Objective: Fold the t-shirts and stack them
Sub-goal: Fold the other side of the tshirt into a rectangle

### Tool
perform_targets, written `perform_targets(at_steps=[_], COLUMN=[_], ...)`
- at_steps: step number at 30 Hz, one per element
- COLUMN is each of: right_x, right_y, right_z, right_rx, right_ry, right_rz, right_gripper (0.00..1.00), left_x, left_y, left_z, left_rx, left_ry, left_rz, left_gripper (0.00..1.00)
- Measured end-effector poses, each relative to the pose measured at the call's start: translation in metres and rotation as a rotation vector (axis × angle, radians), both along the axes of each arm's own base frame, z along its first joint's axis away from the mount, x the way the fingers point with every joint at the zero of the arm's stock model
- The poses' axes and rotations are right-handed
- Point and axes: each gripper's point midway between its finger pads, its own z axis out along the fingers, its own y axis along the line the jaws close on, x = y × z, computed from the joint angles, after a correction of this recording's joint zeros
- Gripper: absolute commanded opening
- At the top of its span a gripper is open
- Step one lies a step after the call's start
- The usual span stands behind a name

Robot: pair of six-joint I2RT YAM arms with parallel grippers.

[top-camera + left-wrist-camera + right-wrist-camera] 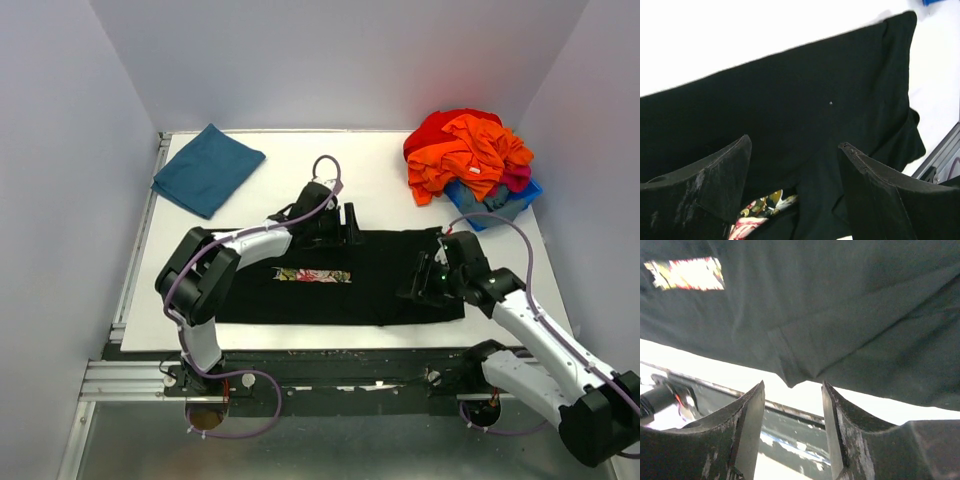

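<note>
- Folding the black t-shirt [320, 300] was half done; it lay as a band.
- Left pincer [795, 145] and right pincer [793, 390] hovered open.
- A grip on its right end seemed next.

A white table [380, 170] carries everything. At the table's far right corner sits a blue bin [524, 195], heaped with crumpled orange and red clothes [468, 150]. Aluminium rails [125, 380] run along the table's near and left edges.
</note>
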Motion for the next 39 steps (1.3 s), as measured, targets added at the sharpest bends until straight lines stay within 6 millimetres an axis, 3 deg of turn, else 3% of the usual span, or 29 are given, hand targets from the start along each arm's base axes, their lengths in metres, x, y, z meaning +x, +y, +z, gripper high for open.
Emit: perform_targets(at_steps=[3,6,10,15,21,25,30,35,37,39], right_x=[0.022,0.038,0.054,0.065,0.074,0.067,0.037,-0.002,-0.014,-0.015], right_y=[-0.007,-0.013,-0.014,-0.012,-0.006,-0.013,-0.04,-0.065,-0.069,-0.07], right_z=[0.02,0.022,0.004,-0.026,-0.044,-0.054,-0.061,-0.05,-0.041,-0.034], right_rx=[-0.041,-0.092,-0.163,-0.234,-0.261,-0.294,-0.401,-0.453,-0.434,-0.412], right_ry=[-0.091,-0.111,-0.058,0.023,0.059,0.111,0.241,0.297,0.281,0.251], right_rz=[-0.057,-0.096,-0.103,-0.057,-0.026,-0.064,-0.188,-0.281,-0.309,-0.318], right_gripper=[0.48,0.44,0.42,0.35,0.2,0.02,0.01,0.03,0.09,0.21], left_x=[-0.011,-0.023,-0.034,-0.049,-0.04,-0.032,-0.03,-0.026,-0.026,-0.025], left_y=[-0.004,-0.011,-0.015,-0.008,-0.015,-0.02,-0.019,-0.022,-0.022,-0.022], left_z=[0.005,0.015,0.018,0.002,-0.008,-0.03,-0.037,-0.038,-0.038,-0.038], left_rx=[0.008,0.0,-0.006,0.016,0.041,0.079,0.097,0.106,0.108,0.11], left_ry=[-0.01,-0.03,-0.036,0.013,0.029,0.065,0.084,0.093,0.096,0.095], left_rz=[-0.036,-0.081,-0.118,-0.136,-0.146,-0.143,-0.135,-0.135,-0.135,-0.134], left_gripper=[0.81,0.81,0.79,0.78,0.78,0.78,0.78,0.78,0.78,0.78])
